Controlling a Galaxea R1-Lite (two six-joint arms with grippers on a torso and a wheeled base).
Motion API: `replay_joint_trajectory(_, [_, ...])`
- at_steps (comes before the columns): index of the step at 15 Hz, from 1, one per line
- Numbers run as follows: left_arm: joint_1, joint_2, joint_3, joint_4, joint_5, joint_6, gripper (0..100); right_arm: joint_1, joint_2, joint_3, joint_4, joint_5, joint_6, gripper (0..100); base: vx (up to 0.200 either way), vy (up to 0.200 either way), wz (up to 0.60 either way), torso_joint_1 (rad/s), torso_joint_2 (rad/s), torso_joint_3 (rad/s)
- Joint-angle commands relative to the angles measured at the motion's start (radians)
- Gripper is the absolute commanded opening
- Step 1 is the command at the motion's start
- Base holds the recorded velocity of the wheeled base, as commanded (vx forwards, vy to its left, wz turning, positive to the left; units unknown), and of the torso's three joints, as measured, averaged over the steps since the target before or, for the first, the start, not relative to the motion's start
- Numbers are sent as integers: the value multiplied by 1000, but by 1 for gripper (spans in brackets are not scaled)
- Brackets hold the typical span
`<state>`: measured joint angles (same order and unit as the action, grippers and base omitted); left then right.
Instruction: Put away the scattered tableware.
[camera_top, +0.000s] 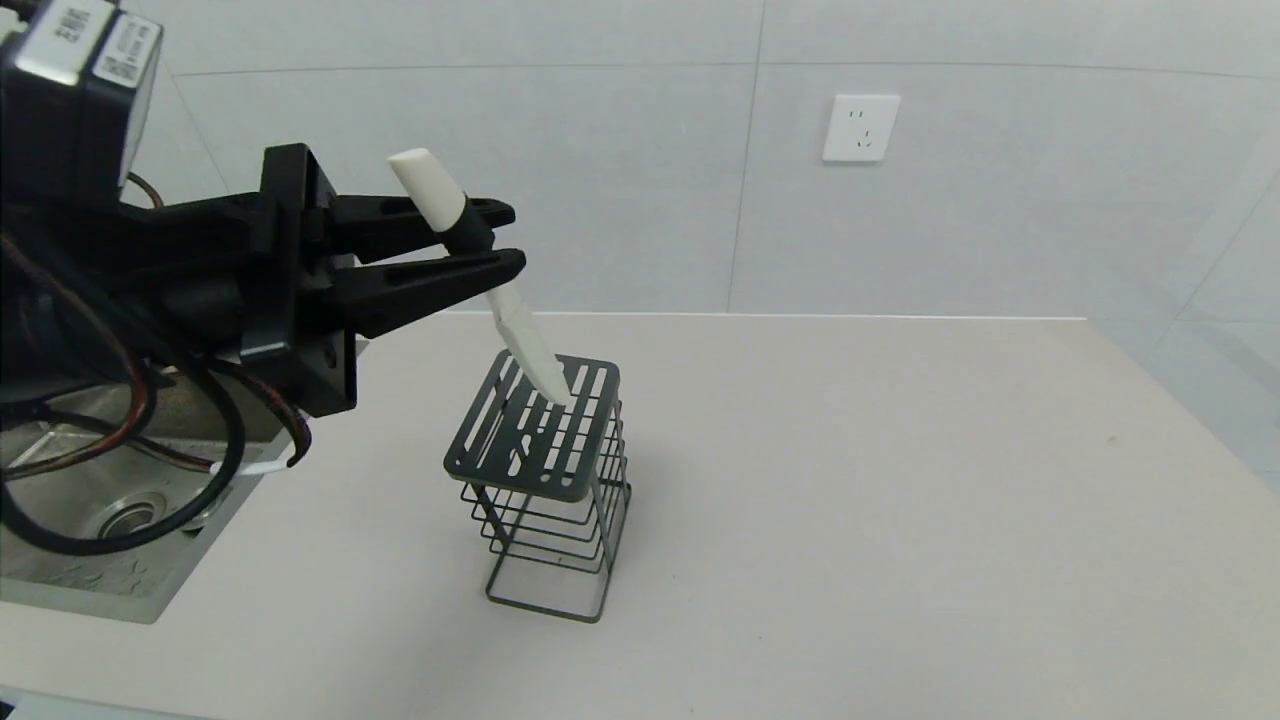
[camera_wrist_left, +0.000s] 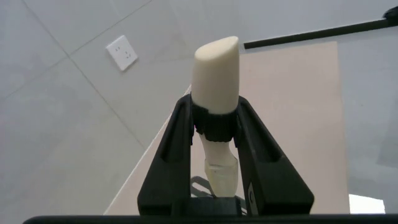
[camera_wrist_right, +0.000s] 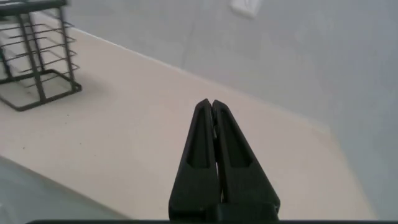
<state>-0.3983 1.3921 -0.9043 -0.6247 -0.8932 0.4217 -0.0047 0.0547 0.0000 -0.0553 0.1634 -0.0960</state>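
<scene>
Grey wall tiles are backing the pale worktop (camera_top: 900, 480) in the head view, with a socket (camera_top: 860, 127) sitting at 1 o'clock and a steel sink (camera_top: 110, 520) lying at 8 o'clock. A dark wire rack (camera_top: 545, 470) is standing near 7 o'clock. My left pincer (camera_top: 512, 238), at 10 o'clock, is clamping a white knife (camera_top: 520, 335) by its black collar. The blade is slanting down toward 5 o'clock, its tip hovering above the rack's slotted top.

In the left wrist view, my fingers (camera_wrist_left: 180, 130) are squeezing the knife (camera_wrist_left: 216, 68) from both sides, with the handle end sticking out beyond them.

In the right wrist view, my right pincer (camera_wrist_right: 212, 106) is hanging fully closed and empty over the worktop (camera_wrist_right: 137, 137), with the rack (camera_wrist_right: 37, 56) standing well apart.
</scene>
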Motion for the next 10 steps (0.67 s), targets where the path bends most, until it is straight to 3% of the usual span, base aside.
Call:
replay_joint_trajectory(1, [6,56,-44,-1,-16,17,0,-1,-30,-2,77,-35,38,0,0,0,0,0,0,0])
replay_joint_trajectory(2, [7,87,-77,0,-30,35,0,-3,-30,-2,65,-61,39,0,0,0,0,0,0,0])
replay_joint_trajectory(5, [-8,119,-93,5,-33,49,0,-3,-30,-2,65,-97,38,0,0,0,0,0,0,0])
replay_joint_trajectory(7, [-5,127,-79,40,-38,115,0,-3,-30,-2,65,-97,38,0,0,0,0,0,0,0])
replay_joint_trajectory(10, [3,122,-41,54,-38,143,0,-3,-30,-2,65,-97,38,0,0,0,0,0,0,0])
